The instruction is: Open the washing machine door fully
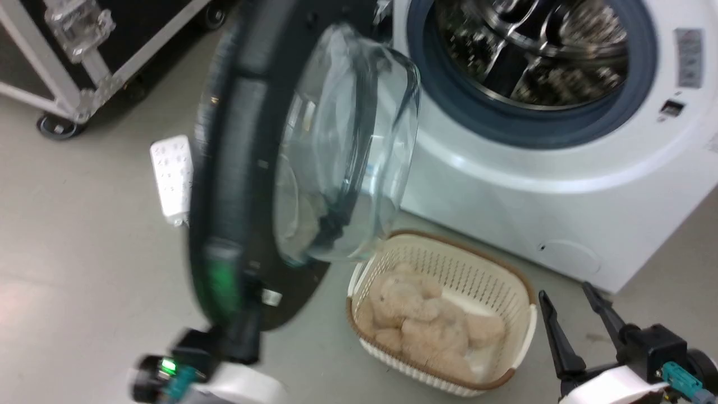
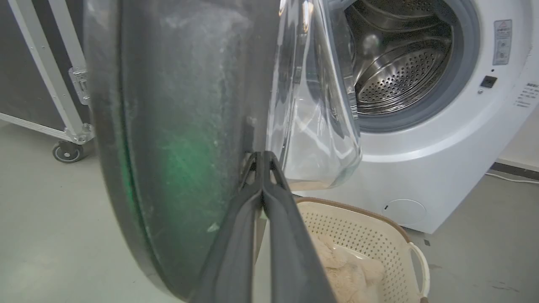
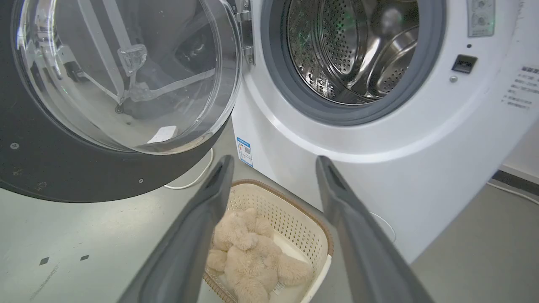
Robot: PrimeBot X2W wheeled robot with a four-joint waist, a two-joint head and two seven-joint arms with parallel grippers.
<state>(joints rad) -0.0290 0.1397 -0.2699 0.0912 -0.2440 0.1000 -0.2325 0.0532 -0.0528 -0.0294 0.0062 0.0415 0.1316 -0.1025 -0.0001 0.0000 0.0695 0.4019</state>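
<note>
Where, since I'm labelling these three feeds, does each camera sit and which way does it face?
Head view: on the robot's head, looking forward and down at the washing machine door, the washing machine and a basket; left gripper lower left, open right gripper lower right.
Left wrist view: on the left wrist, looking along its shut fingers, tips against the door.
Right wrist view: on the right wrist, looking between its spread fingers at the basket.
Shared: all three show the door, washing machine and basket.
</note>
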